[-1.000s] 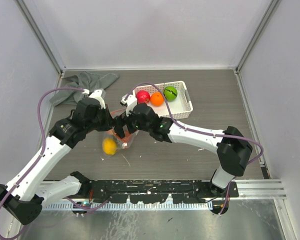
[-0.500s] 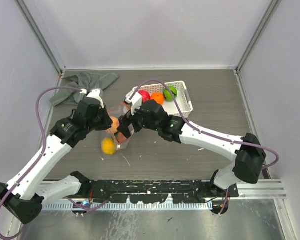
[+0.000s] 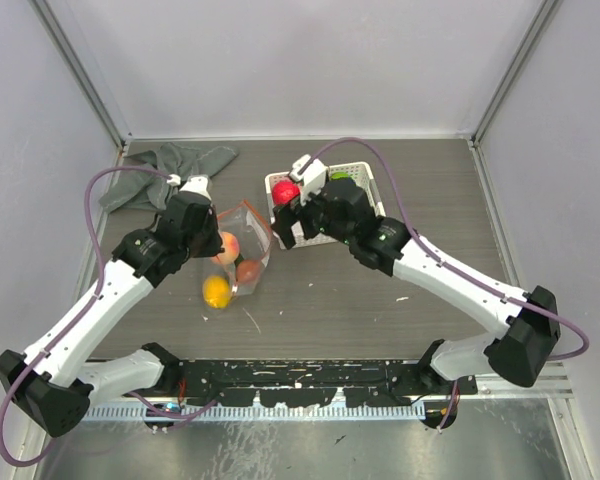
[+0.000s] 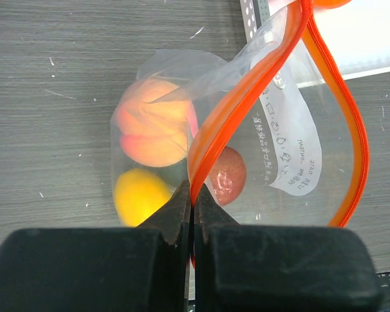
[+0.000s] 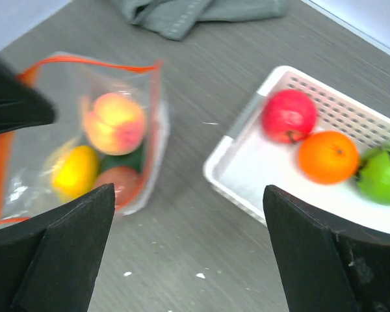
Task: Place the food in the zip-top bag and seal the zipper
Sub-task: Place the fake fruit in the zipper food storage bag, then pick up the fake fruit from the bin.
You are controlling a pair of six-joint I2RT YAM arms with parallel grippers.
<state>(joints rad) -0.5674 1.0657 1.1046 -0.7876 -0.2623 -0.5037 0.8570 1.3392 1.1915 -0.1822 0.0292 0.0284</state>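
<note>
The clear zip-top bag (image 3: 242, 255) lies on the table with its mouth held open. My left gripper (image 3: 210, 222) is shut on the orange-red zipper (image 4: 211, 123) at the mouth's edge (image 4: 194, 198). Inside the bag lie a peach fruit (image 4: 155, 133), a yellow fruit (image 4: 142, 195) and a dark brown fruit (image 4: 227, 175). My right gripper (image 3: 286, 222) is open and empty (image 5: 188, 260), between the bag (image 5: 97, 143) and the basket. A red fruit (image 5: 287, 116), an orange fruit (image 5: 327, 156) and a green fruit (image 5: 380, 174) sit in the basket.
The white lattice basket (image 3: 368, 215) stands at the back, right of the bag, partly under my right arm. A grey cloth (image 3: 175, 165) lies crumpled at the back left. Walls close in the table on three sides.
My right gripper has drawn back from the bag's mouth and moved right and back towards the basket. The dark brown fruit now lies in the bag. My left gripper keeps its hold.
</note>
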